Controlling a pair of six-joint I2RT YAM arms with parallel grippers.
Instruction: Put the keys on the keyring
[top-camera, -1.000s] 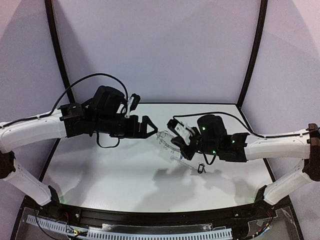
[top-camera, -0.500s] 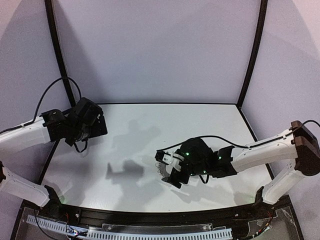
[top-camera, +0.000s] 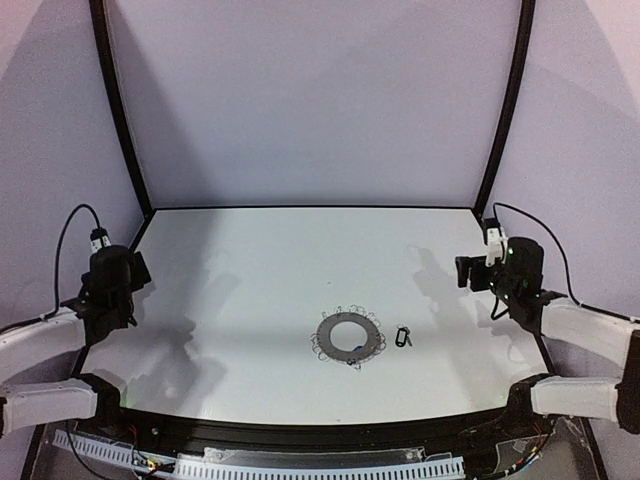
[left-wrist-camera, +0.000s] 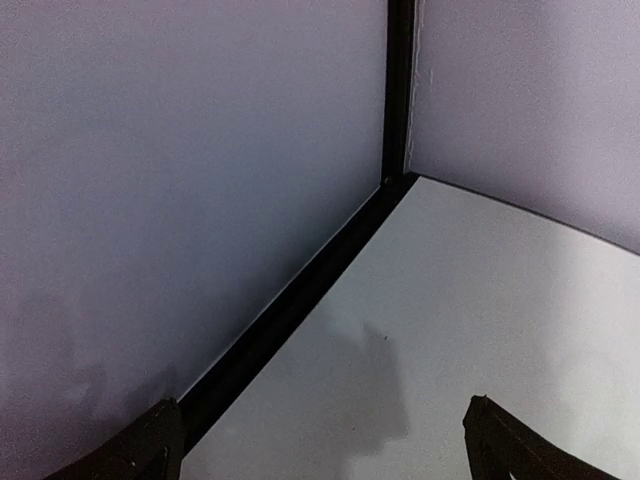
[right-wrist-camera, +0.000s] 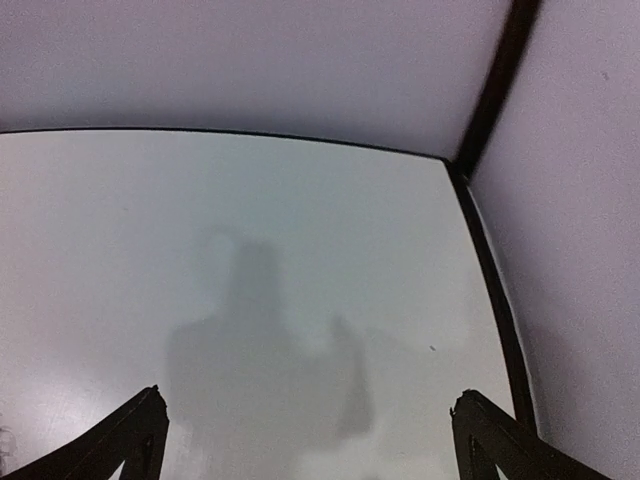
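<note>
Your left gripper (left-wrist-camera: 320, 430) and right gripper (right-wrist-camera: 308, 410) both spread wide, holding nothing, keyring (top-camera: 348, 336) well clear of both jaws, roughly midway between them, black-headed key (top-camera: 403, 338) just beside it, toward your right jaws

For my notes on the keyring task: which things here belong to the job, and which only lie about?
Of the job: keyring; black-headed key right of it; small dark piece at the ring's near rim, maybe the other key; left gripper and right gripper, both open, empty.
Lying about: nothing loose seen; only the table.
</note>
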